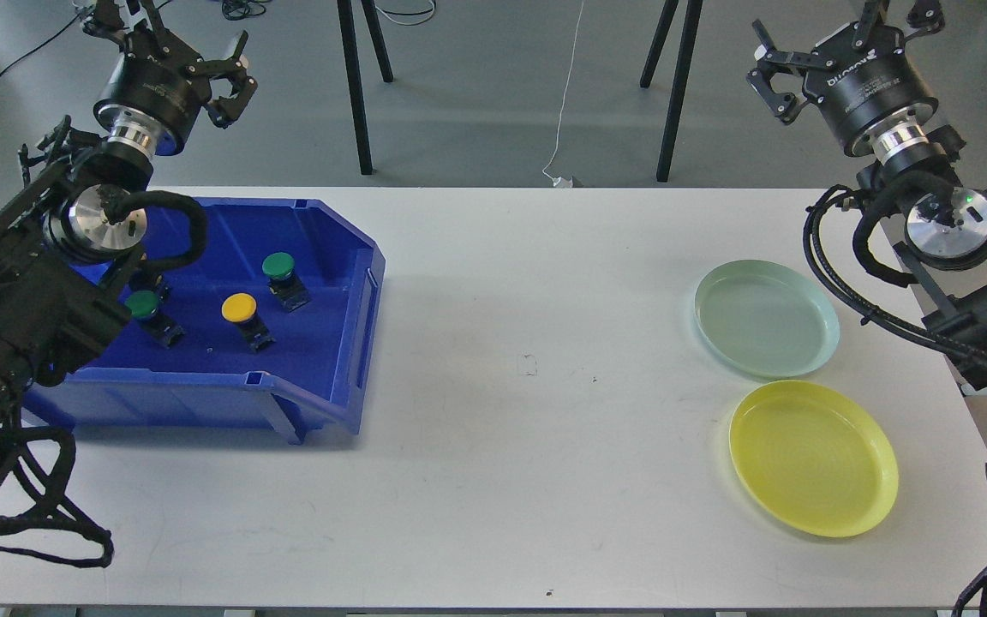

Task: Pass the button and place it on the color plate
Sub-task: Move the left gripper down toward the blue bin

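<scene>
Button, yellow (240, 308) | in blue bin (322, 231) below left claw (218, 81) | small, light, stiff, cap slick: grip black base | left claw wide, empty | right claw (774, 75) wide, well above yellow plate (813, 458)

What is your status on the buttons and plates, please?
Both end effectors, left and right, open, raised, empty. Four buttons in blue bin, yellow button included. Yellow plate empty. Path unobstructed.
</scene>
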Available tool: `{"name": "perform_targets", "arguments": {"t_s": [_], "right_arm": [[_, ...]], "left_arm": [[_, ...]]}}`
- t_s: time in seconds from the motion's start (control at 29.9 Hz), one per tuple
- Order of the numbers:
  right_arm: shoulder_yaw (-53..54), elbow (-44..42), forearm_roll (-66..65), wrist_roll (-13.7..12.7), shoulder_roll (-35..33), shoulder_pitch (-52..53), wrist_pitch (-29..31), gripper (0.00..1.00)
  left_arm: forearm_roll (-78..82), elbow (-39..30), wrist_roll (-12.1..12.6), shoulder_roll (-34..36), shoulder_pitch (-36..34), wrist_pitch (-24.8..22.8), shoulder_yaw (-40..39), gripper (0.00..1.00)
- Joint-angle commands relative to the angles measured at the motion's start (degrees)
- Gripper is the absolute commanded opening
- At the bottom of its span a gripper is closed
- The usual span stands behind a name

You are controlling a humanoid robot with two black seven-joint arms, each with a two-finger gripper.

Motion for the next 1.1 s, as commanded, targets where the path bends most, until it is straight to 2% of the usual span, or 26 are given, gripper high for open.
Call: {"name": "perform_targets", "arguments": {"t_s": [0.0,0.13,0.23,0.3,0.37,0.43,0.53,0.7,0.87,0.94,1.07], "right_arm": [[-0.07,0.33,0.0,-0.07,0.05,-0.02,-0.69,0.99],[-0.07,0.86,0.0,0.02,-0.04,-0.02,-0.78,0.99],[0.19,1.83,0.0,0.02,-0.12,-0.11,-1.48,0.99],[0.28,2.71,0.0,0.02,-0.65,-0.19,-2.27,0.99],[0.37,3.93,0.0,0.02,-1.61,-0.46,-2.8,0.99],[0.37,5.08,0.0,0.1,-2.41,-0.63,-2.8,0.99],[0.45,5.35,0.0,0.1,-3.02,-0.9,-2.8,0.99],[0.63,5.43,0.0,0.1,-4.61,-1.16,-2.54,0.99],[0.63,5.35,0.0,0.1,-4.7,-1.86,-2.45,0.99],[0.63,5.35,0.0,0.19,-4.7,-2.13,-2.36,0.99],[0.63,5.35,0.0,0.37,-4.7,-2.65,-2.36,0.99]], "left_arm": [[0.01,-0.22,-0.51,-0.11,0.23,0.32,0.23,1.0],[-0.08,-0.66,0.02,0.33,0.05,0.5,-0.03,1.0],[-0.08,-3.55,0.37,2.16,0.05,1.11,0.31,1.0],[0.18,-8.11,1.42,6.03,0.32,1.2,1.37,1.0],[0.27,-16.18,2.21,11.29,0.58,2.07,3.91,0.97],[1.05,-25.06,2.21,18.05,0.41,5.05,6.98,0.96],[7.1,-32.11,2.13,25.18,-0.65,7.0,9.55,0.96],[23.61,-37.83,2.04,35.12,-0.65,5.34,9.72,0.96],[42.16,-40.3,0.72,43.03,1.36,-1.07,9.99,0.91],[48.05,-40.3,0.11,44.97,2.86,-3.88,9.99,0.9],[65.51,-40.3,-1.21,45.51,4.71,-4.04,10.51,0.9]]}}
